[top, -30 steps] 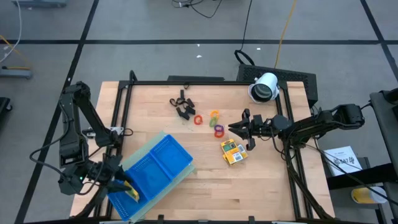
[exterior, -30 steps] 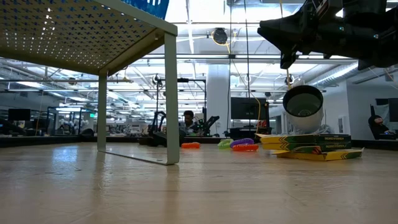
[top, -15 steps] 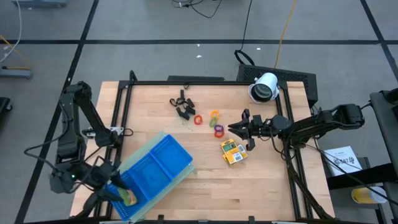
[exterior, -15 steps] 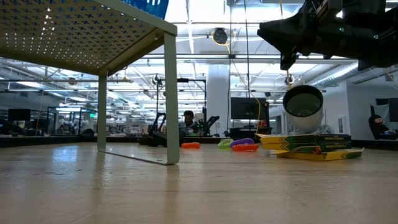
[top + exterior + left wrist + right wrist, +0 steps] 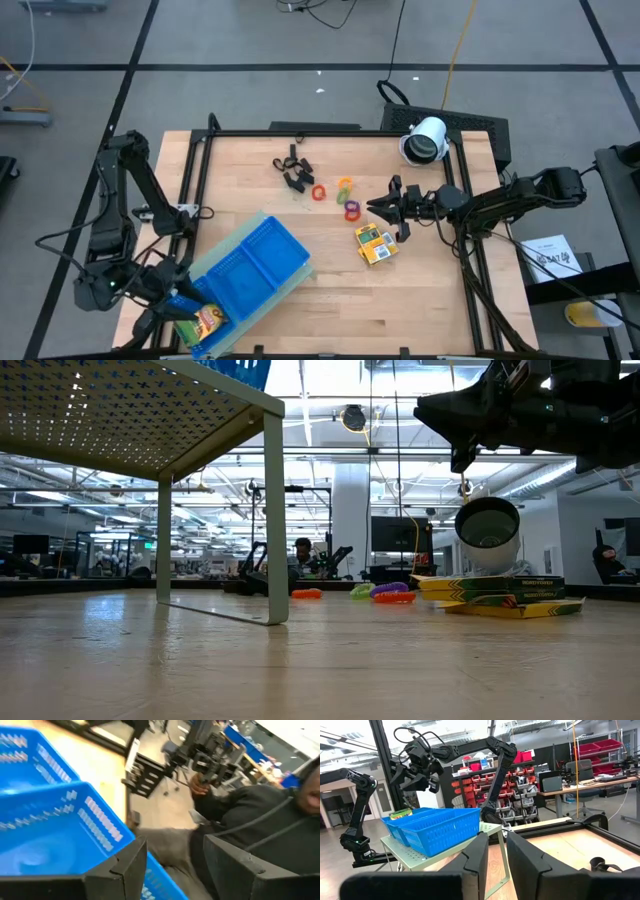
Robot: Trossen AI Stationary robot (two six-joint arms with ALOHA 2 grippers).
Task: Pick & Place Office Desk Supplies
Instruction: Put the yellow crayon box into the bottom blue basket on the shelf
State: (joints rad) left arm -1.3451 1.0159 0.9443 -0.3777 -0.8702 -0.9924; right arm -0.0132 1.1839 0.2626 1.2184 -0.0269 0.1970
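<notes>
A blue tray point(image 5: 255, 262) stands on a pale green perforated stand point(image 5: 275, 510) at the table's near left. One yellow printed pack point(image 5: 205, 321) lies in its near-left compartment. My left gripper point(image 5: 178, 297) hovers part open over that compartment, with nothing between its fingers point(image 5: 125, 865). Two more yellow packs point(image 5: 373, 243) lie stacked on the table right of centre. Coloured rings point(image 5: 343, 196) and black clips point(image 5: 293, 170) lie farther back. My right gripper point(image 5: 375, 208) hangs above the table beside the rings, its fingers point(image 5: 477, 855) a narrow gap apart and empty.
A white cylindrical device point(image 5: 425, 140) lies at the far right corner on the black frame point(image 5: 330, 133) that rims the table. Bare wood lies between the tray and the stacked packs. A person in dark clothes point(image 5: 260, 820) is beyond the table's left side.
The yellow pack, which was at my left gripper's fingers over the tray's near-left compartment, now lies in that compartment apart from the gripper. My left gripper has drawn back toward the table's left edge, risen a little and tipped upward.
</notes>
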